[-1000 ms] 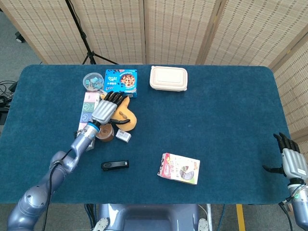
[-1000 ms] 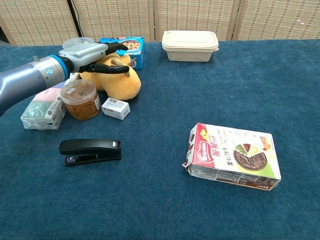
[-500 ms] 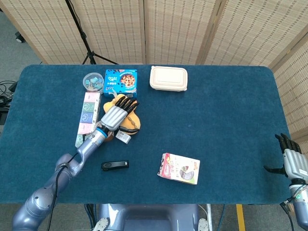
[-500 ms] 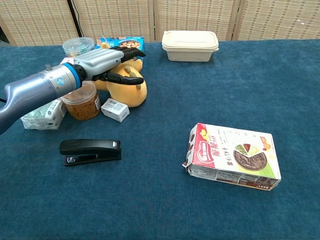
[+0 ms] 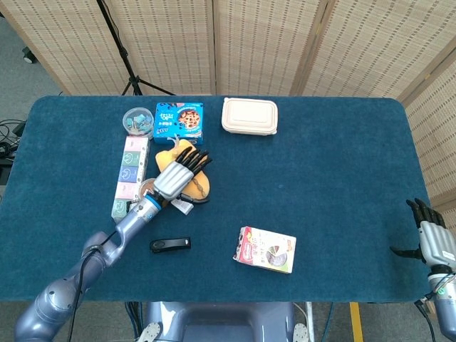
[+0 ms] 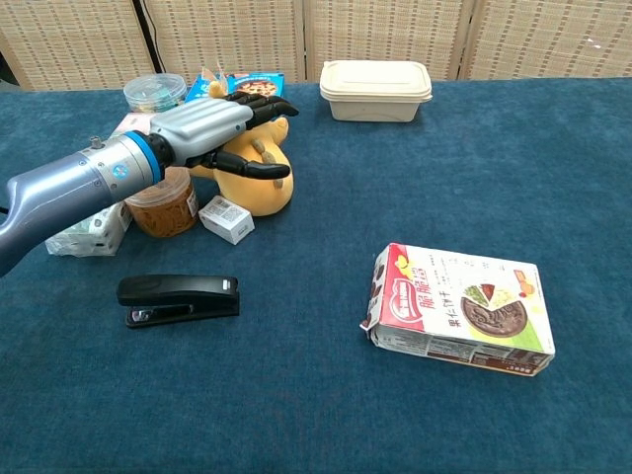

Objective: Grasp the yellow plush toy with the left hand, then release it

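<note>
The yellow plush toy lies at the left of the blue table, between a brown jar and a blue cookie box. My left hand lies over the top of it, palm down. Its fingers stretch forward across the toy's back, spread rather than closed around it, and the thumb crosses the toy's front. The hand hides much of the toy. My right hand hangs over the table's right edge, near the front corner, fingers apart and holding nothing.
Around the toy are a brown jar, a small white box, tissue packs, a clear tub and the blue cookie box. A black stapler, a snack box and a beige lidded container lie farther off.
My left hand has slid right and toward the table's front, from the toy's left side to over its top. The toy has shifted slightly right. The right hand stayed put.
</note>
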You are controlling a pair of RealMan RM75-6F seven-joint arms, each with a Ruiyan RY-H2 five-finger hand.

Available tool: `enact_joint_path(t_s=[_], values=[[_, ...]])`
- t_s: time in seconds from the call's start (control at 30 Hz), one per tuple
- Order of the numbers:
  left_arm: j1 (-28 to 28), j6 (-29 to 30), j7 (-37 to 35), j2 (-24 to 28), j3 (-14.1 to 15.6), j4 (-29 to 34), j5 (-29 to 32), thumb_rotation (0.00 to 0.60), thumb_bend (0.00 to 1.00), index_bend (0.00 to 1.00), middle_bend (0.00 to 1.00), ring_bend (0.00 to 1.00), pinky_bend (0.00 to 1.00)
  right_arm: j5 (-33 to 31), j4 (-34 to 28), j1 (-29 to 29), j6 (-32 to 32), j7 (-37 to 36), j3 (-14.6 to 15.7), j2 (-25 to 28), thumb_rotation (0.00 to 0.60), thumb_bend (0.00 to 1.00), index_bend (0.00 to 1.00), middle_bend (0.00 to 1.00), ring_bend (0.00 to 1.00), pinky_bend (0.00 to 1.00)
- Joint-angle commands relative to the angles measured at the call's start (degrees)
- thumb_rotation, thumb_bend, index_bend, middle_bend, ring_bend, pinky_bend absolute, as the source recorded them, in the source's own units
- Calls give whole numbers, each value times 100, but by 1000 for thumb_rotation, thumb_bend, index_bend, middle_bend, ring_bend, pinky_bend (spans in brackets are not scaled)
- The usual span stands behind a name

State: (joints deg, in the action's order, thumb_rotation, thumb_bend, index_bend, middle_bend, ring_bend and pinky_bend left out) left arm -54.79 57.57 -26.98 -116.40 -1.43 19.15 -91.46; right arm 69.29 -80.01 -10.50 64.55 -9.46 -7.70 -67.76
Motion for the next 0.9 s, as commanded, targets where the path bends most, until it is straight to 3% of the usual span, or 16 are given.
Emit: enact_joint_path(t_s=[0.03, 0.43, 0.9], values=[[-21, -182, -39, 35, -43, -103, 92, 35, 0, 0, 0, 0, 0, 0, 0, 0, -5, -4, 1, 2, 600, 0, 0, 0, 0, 0], [-71, -459, -428, 175, -171, -587, 326, 34, 0, 0, 0, 0, 0, -48, 9, -33, -69, 76, 3, -23, 600, 0, 0, 0, 0, 0], [-95, 375, -632, 324, 91, 160, -4, 34, 0, 0, 0, 0, 0, -34, -44, -28, -37, 99, 4, -1, 600, 0, 0, 0, 0, 0]])
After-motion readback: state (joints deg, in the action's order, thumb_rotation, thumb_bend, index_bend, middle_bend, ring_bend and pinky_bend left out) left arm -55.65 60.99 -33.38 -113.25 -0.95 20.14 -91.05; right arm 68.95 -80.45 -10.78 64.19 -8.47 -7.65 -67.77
